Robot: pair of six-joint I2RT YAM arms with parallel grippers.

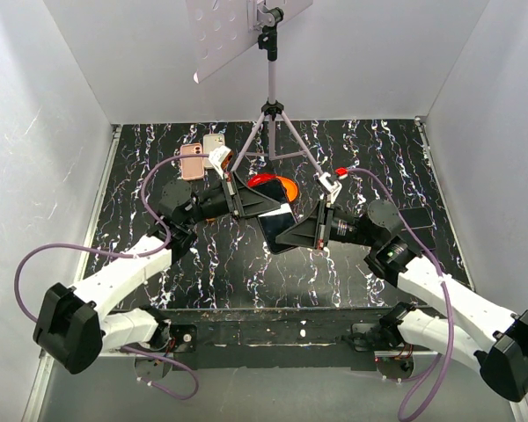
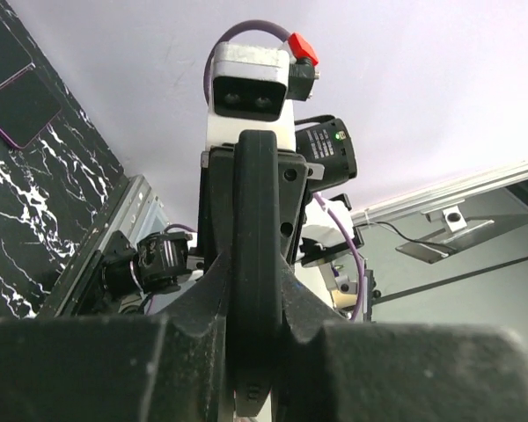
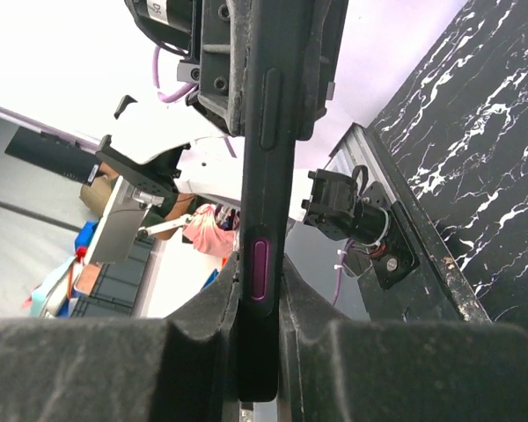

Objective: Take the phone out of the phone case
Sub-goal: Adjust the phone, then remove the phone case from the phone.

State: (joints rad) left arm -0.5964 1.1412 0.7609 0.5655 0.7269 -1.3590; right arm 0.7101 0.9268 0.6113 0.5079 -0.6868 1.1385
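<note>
A black phone in its black case (image 1: 277,226) hangs in the air over the middle of the table, held from both ends. My left gripper (image 1: 249,202) is shut on its far-left end, and my right gripper (image 1: 310,231) is shut on its near-right end. In the left wrist view I see the case edge-on (image 2: 257,255) clamped between my pads, at the left gripper (image 2: 257,352). In the right wrist view the case edge (image 3: 270,167) shows a purple side button (image 3: 260,269) just above the right gripper (image 3: 262,352). Phone and case look joined.
A pink phone (image 1: 192,163) and a pale phone (image 1: 214,143) lie at the back left of the marbled table (image 1: 378,158). A tripod (image 1: 271,123) stands at the back middle, with an orange-red object (image 1: 277,185) under it. White walls enclose the sides.
</note>
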